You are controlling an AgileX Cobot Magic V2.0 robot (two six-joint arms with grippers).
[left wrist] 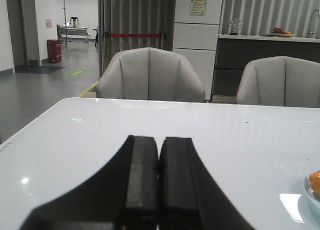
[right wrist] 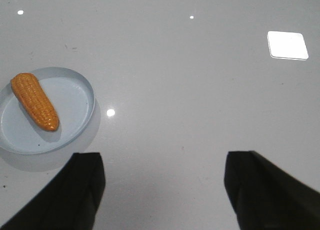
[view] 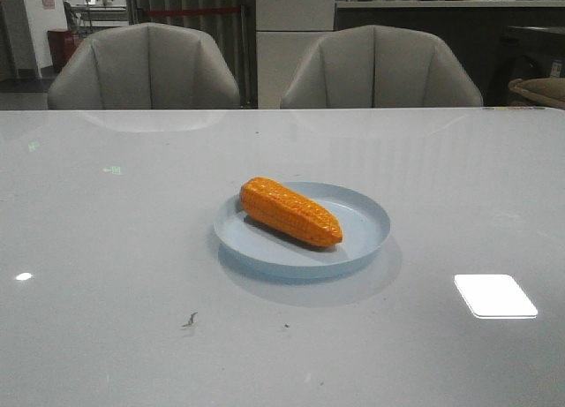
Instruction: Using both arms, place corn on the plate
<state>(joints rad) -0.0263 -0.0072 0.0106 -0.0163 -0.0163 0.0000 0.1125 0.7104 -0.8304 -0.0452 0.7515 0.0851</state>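
Corn lies inside the plate, resting on its side across the plate's middle as the front view shows it, blunt end toward ten o'clock and tapered tip toward four o'clock. We judge the placing done, since the cob sits wholly within the low rim and neither arm touches it. Its glossy orange skin and moulded kernel rows suggest hollow plastic to us: light, stiff, and unlikely to dent, but slick enough to squirt out of a hard pinch or roll on its round belly. If we had to take it up again, we would close across the thick middle, squarely over the bumpy rows, and keep off the narrowing tip, where pads would slide. The pale blue plate looks shallow and light too, so a sideways push on the cob could shift it across the smooth white table. From the right wrist view the right gripper hangs above bare table with its fingers spread wide, the plate at about ten o'clock of them. The left gripper has its pads pressed together on nothing, well apart from the plate. Two grey chairs stand beyond the far edge.
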